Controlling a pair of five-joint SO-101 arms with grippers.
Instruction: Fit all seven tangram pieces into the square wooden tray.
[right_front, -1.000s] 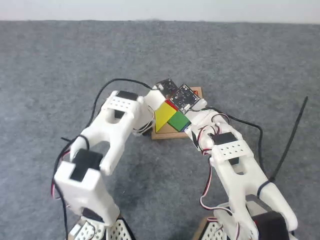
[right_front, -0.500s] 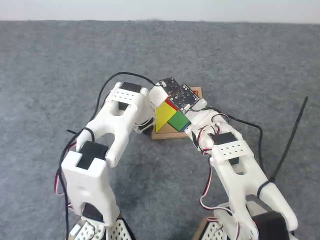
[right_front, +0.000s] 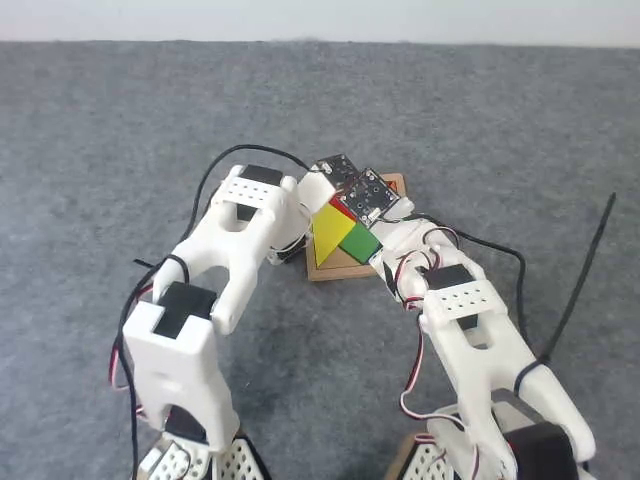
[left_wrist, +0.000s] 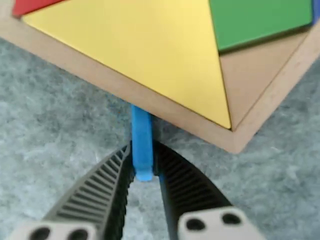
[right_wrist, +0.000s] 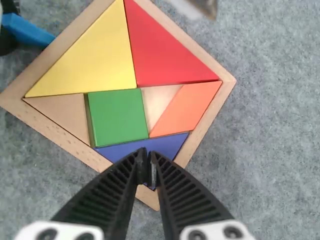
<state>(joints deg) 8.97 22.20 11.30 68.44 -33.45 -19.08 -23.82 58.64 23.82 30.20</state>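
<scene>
Sitting near the middle of the grey surface (right_front: 120, 120), the square wooden tray (right_wrist: 50, 127) is looking mostly filled. The two big triangles, yellow (right_wrist: 90, 60) and red (right_wrist: 160, 55), are lying side by side and taking up one half. In the other half, a dark blue triangle (right_wrist: 165, 145) is lying in a tray corner, with the green square (right_wrist: 117, 116) and the orange parallelogram (right_wrist: 185, 107) resting against it. By my count, five of seven pieces are seated.

Two small triangular gaps are showing bare wood. One gap (right_wrist: 157, 100) is lying between the square, the parallelogram and the red triangle. The other (right_wrist: 57, 111) is sitting in the tray corner beside the square.

The left pincer (left_wrist: 142, 170) is clamping a thin blue piece (left_wrist: 142, 145) on edge, just outside the rim along the yellow triangle's side. That piece is probably heading for one of the gaps, leaving a seventh piece to be placed. The right pincer (right_wrist: 145, 167) is hanging over the dark blue triangle's corner, jaws together and empty.
</scene>
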